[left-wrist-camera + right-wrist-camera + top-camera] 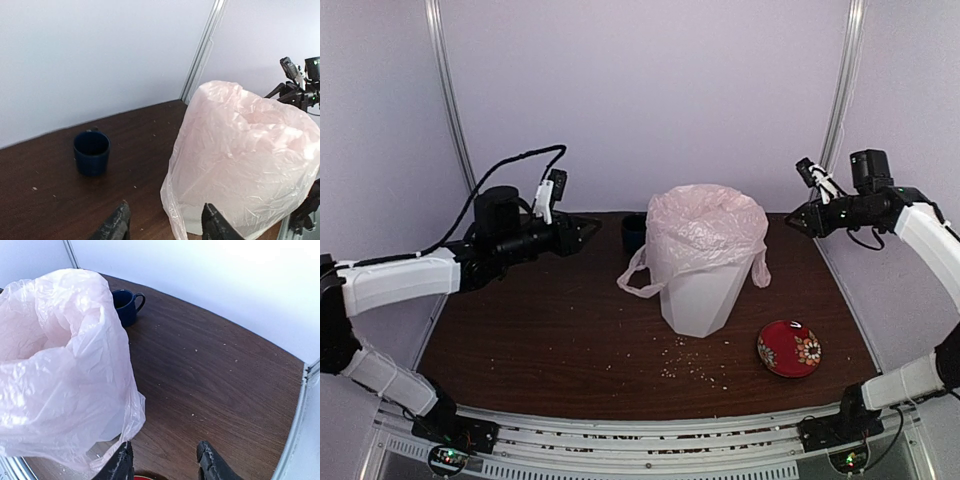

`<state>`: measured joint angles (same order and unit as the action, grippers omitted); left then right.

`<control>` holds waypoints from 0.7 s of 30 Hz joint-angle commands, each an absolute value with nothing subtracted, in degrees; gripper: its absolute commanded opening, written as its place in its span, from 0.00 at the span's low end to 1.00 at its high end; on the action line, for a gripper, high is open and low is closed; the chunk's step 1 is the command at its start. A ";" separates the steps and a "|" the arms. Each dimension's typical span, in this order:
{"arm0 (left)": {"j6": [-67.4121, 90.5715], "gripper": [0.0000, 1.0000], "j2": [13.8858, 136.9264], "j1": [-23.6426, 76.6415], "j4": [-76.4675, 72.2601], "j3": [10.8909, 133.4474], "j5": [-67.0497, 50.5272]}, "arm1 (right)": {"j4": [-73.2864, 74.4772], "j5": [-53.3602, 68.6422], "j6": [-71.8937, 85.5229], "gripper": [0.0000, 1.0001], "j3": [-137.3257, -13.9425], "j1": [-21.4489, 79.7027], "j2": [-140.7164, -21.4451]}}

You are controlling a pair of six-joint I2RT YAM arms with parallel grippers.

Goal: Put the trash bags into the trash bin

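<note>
A dark brown wooden table (550,330) stands inside pale, plain walls (650,90), with crumbs (695,368) scattered over its near part. Near the middle stands the tall white bin (700,300), upright. The thin pink bag (705,225) is pulled over the bin's top and covers its upper half like a cap, puffed and crinkled. One handle loop (635,280) hangs down the bin's left side and the other (761,270) hangs down its right side. A small dark blue cup (633,232) sits just behind the bin to its left. A round red dish with a flower pattern (789,348) lies on the table nearer the front right. The left gripper (592,230) hovers left of the bag, its fingers (119,225) spread apart with nothing between them. The right gripper (790,222) hangs to the right of the bag, clear of it, its fingers (210,462) also parted and empty.
</note>
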<state>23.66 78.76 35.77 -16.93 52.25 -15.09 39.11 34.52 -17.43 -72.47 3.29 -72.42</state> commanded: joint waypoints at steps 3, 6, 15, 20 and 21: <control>1.39 0.51 73.54 49.66 -17.19 44.19 1.21 | 46.41 38.85 -35.74 0.44 -62.26 2.55 -61.61; -3.61 0.49 74.38 56.35 -17.59 43.02 3.49 | 47.08 39.95 -41.97 0.45 -57.83 4.68 -55.30; -7.84 0.47 79.53 58.60 -23.17 42.94 1.23 | 38.16 31.66 -40.88 0.50 -51.02 14.38 -53.11; -10.37 0.47 83.73 60.65 -26.97 44.60 2.59 | 31.57 27.83 -37.85 0.50 -49.90 19.08 -55.82; -11.16 0.47 84.33 60.99 -28.57 44.57 3.53 | 30.24 26.91 -37.15 0.49 -49.72 19.84 -56.16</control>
